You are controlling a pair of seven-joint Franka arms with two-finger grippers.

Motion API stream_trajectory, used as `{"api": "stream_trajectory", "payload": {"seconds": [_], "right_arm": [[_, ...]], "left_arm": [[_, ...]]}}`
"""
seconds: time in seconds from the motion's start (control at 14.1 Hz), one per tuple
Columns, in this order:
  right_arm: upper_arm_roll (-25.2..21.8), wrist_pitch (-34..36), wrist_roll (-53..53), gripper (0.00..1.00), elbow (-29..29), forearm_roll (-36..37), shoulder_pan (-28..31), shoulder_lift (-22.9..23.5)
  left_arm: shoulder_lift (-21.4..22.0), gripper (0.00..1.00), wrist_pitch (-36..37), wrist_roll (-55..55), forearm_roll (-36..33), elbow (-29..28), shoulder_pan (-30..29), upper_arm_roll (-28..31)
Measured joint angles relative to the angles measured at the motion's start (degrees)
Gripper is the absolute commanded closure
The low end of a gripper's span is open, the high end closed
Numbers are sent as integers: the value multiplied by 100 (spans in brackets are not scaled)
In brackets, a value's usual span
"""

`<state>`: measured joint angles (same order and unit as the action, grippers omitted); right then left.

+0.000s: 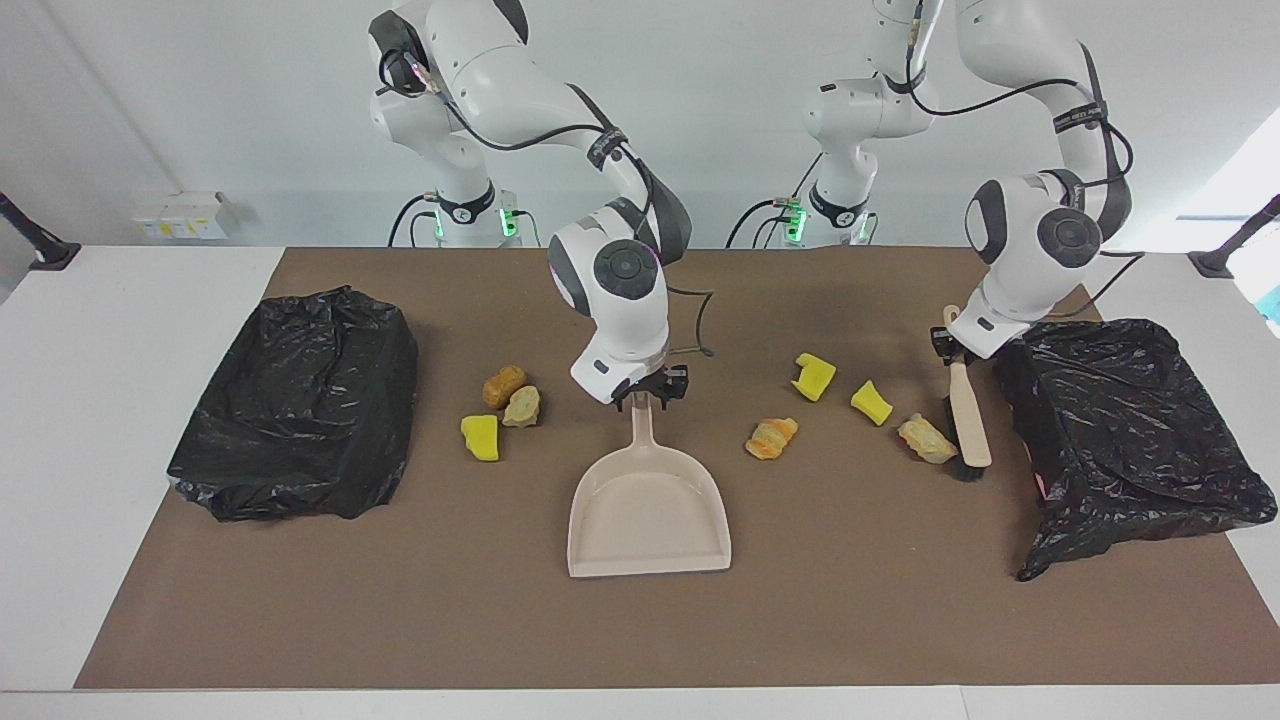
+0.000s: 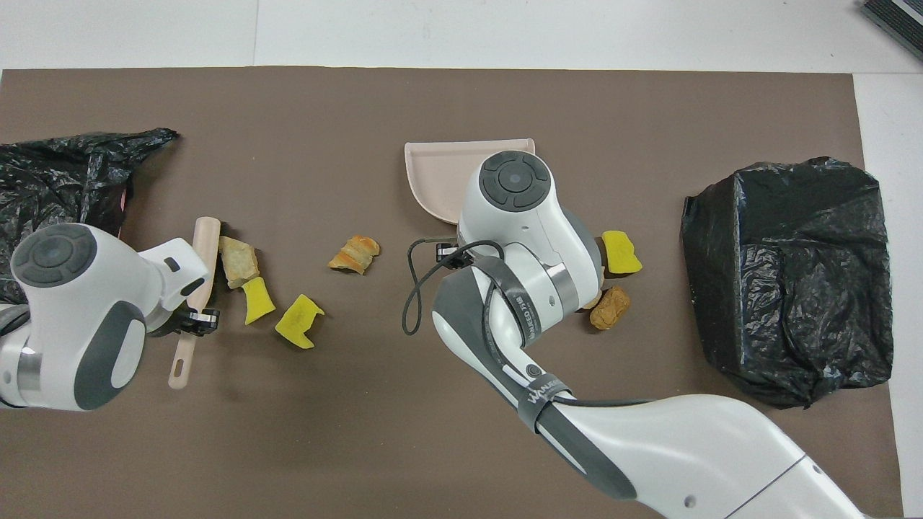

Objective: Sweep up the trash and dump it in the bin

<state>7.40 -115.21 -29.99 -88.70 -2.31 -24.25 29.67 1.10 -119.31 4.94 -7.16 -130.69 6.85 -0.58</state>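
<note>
Facing view: the right gripper (image 1: 652, 392) sits low at the top of the pink dustpan's (image 1: 648, 510) handle, fingers pinched together on it; the pan lies flat on the brown mat (image 1: 640, 630) with its mouth pointing away from the robots. The left gripper (image 1: 945, 345) is clamped on the handle of a wooden hand brush (image 1: 967, 420), whose dark bristles meet the mat just beside a pale beige bread piece (image 1: 926, 440). Toward the left arm's end also lie two yellow foam chunks (image 1: 872, 402) and an orange-brown bread piece (image 1: 772, 437). Toward the right arm's end, a brown lump (image 1: 503, 385), a beige lump (image 1: 522, 406) and a yellow chunk (image 1: 480, 437) cluster together. A black bin bag (image 1: 300, 405) covers a bin at the right arm's end, another black bag (image 1: 1125, 440) at the left arm's end.

Overhead view: the left gripper (image 2: 193, 321) grips the brush (image 2: 195, 288) mid-handle, with the brush head touching the beige piece (image 2: 238, 259). A yellow chunk (image 2: 257, 301) lies against that piece, another (image 2: 298, 321) close by, and the orange-brown piece (image 2: 355, 254) lies between them and the dustpan (image 2: 440, 173). The right arm hides most of its own gripper and part of the pan; a yellow chunk (image 2: 620, 252) and brown lump (image 2: 611, 308) show beside it.
</note>
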Motion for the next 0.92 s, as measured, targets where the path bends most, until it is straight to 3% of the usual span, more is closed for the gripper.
{"api": "stream_trajectory", "payload": {"seconds": [0.35,0.64,0.92], "right_arm": [[-28,255,622,100,14,-9,292,-407],[-34,1261,3284,100,-110,-53,904,-1150],[-39,1373,5932,100,-663,43,1034,-1624]], "left_arm": [[76,100,-159,1212,505,-252,856,-9],[85,100,-168,1673,731,-257,1418,-16],[92,100,-126,1683,742,-3,1420,89]]}}
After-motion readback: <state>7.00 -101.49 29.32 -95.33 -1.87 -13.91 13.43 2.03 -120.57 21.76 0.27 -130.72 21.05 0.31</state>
